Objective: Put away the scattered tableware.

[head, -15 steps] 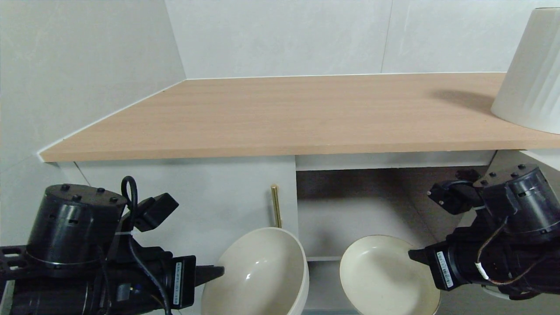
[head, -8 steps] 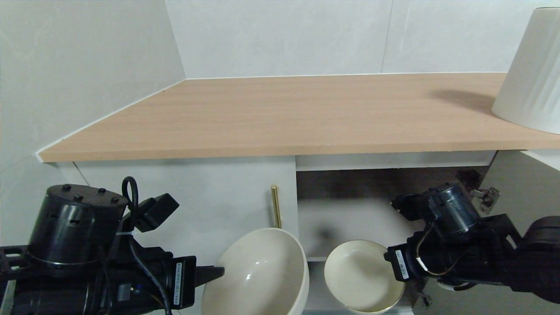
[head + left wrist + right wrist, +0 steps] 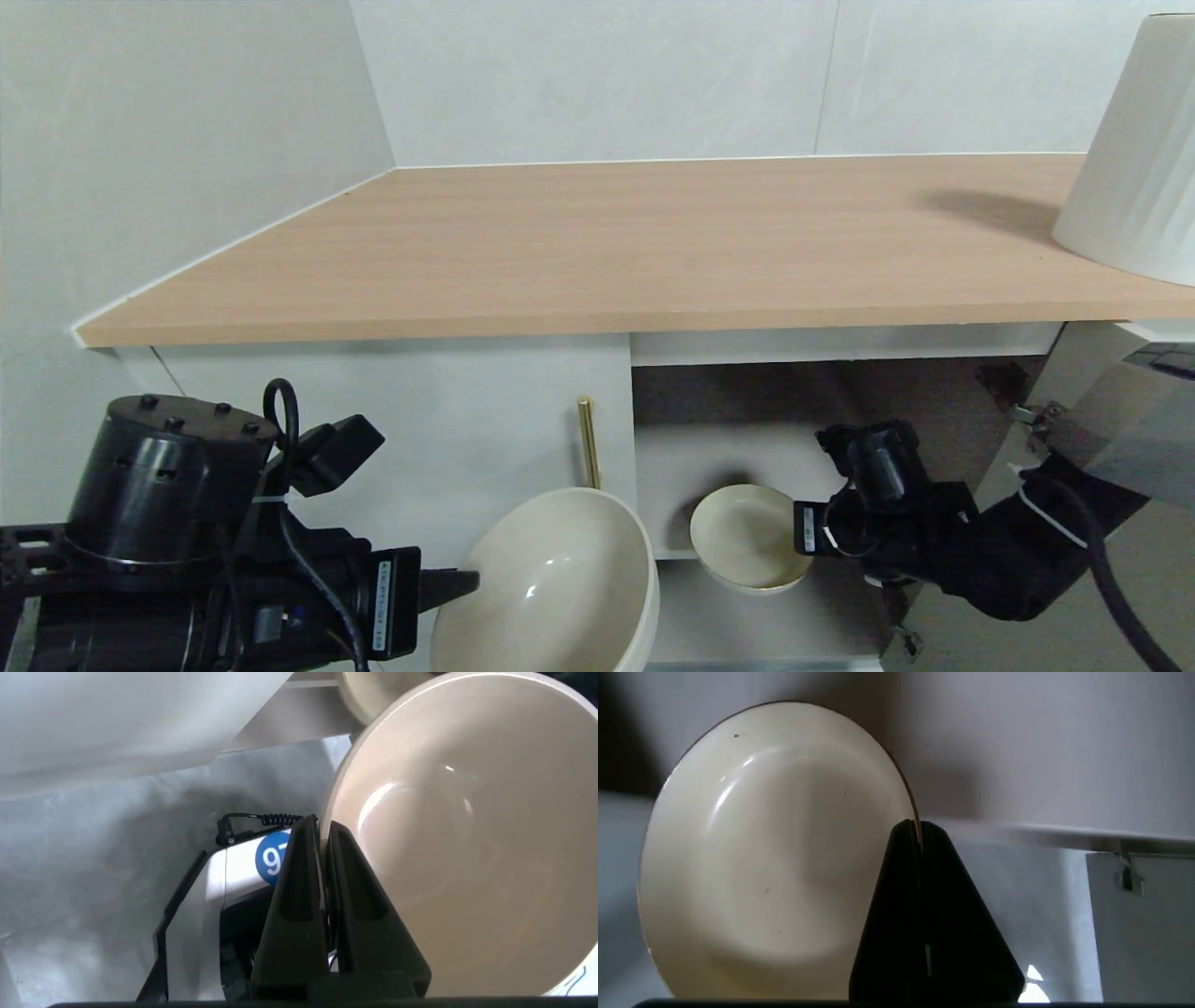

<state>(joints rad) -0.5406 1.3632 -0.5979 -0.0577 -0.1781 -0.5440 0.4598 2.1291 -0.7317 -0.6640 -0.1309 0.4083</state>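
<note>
R gripper (image 3: 801,532), fingers clamped on dish (image 3: 742,539) rim in open cabinet (image 3: 747,439): set it flat on shelf (image 3: 672,553) before release; L gripper (image 3: 467,581) pinches large bowl (image 3: 551,588) rim.

Left end effector (image 3: 470,580) tight on large bowl (image 3: 560,579); right end effector (image 3: 795,530), arm outstretched, tight on small bowl (image 3: 742,541).

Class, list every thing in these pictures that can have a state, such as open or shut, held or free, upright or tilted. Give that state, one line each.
Left gripper: shut on the big bowl's rim.
Big bowl: held, tilted, before the left door.
Right gripper: shut on the small bowl's rim.
Small bowl: held, tilted, in the cabinet opening.
Left door: shut.
Right door: open.
</note>
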